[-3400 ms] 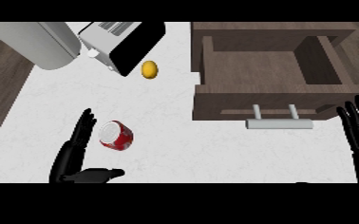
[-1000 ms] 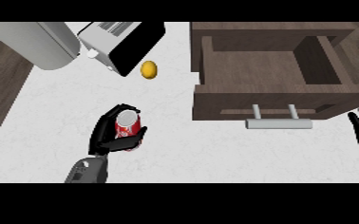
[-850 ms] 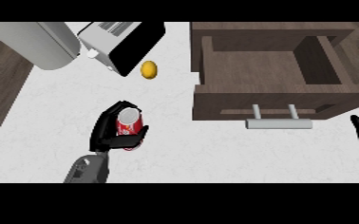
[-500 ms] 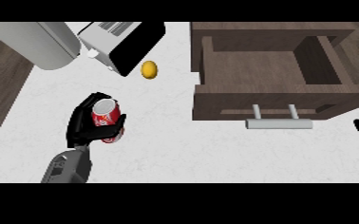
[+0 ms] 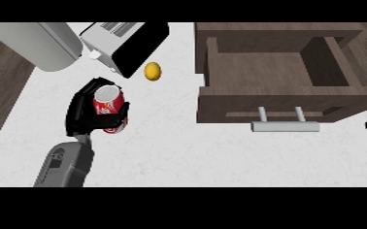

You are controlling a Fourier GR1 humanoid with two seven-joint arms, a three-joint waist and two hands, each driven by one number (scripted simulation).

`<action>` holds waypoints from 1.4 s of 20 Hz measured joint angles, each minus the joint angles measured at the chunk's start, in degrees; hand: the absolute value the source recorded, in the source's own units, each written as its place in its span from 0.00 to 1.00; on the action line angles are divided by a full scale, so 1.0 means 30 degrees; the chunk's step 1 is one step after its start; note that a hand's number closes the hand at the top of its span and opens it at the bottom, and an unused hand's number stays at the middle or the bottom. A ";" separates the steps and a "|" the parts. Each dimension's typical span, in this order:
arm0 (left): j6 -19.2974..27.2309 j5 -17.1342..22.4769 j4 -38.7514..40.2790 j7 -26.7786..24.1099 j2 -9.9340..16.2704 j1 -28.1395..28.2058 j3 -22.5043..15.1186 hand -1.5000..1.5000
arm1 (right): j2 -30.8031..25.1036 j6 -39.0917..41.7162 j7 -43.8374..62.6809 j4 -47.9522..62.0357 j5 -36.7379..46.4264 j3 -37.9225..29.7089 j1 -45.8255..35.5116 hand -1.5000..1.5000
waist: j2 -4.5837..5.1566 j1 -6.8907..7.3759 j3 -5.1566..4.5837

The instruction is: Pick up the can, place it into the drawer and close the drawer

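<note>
A red can (image 5: 109,107) with a white top is held tilted above the white counter (image 5: 179,150) at the left of the head view. My left hand (image 5: 81,112) is shut round it, fingers wrapping its side and hiding part of it. The wooden drawer (image 5: 265,102) stands pulled open at the right, with a bare inside and a grey bar handle (image 5: 284,125) on its front. The can is well to the left of the drawer. Only a dark sliver of my right hand (image 5: 364,125) shows at the right edge.
A toaster (image 5: 122,46) stands at the back left, beside a large grey rounded appliance (image 5: 39,43). A small yellow fruit (image 5: 152,71) lies between the toaster and the drawer. A dark wood strip (image 5: 10,87) runs along the counter's left edge.
My left hand closed round the can, lifted it off the counter and carried it up and left. The right hand slid out toward the right edge.
</note>
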 measured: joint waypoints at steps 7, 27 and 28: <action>0.1654 -0.1222 -0.2592 0.2764 -0.0870 -0.1933 -0.1675 1.00 | -0.0006 0.0036 -0.0082 0.0227 0.0093 -0.0135 -0.0386 0.00 | -0.0001 -0.0022 -0.0001; 0.7187 -0.2261 -0.1951 1.0010 -0.1747 -1.1904 -0.5577 1.00 | -0.0205 0.0118 -0.0284 0.0098 -0.0400 -0.0493 -0.0190 0.00 | 0.0039 -0.0297 0.0003; 0.7474 -0.2113 -0.1535 1.0158 -0.1751 -1.2522 -0.5720 1.00 | -0.0119 0.0040 -0.0229 0.0038 -0.0199 -0.0273 -0.0187 0.00 | 0.0042 -0.0307 0.0002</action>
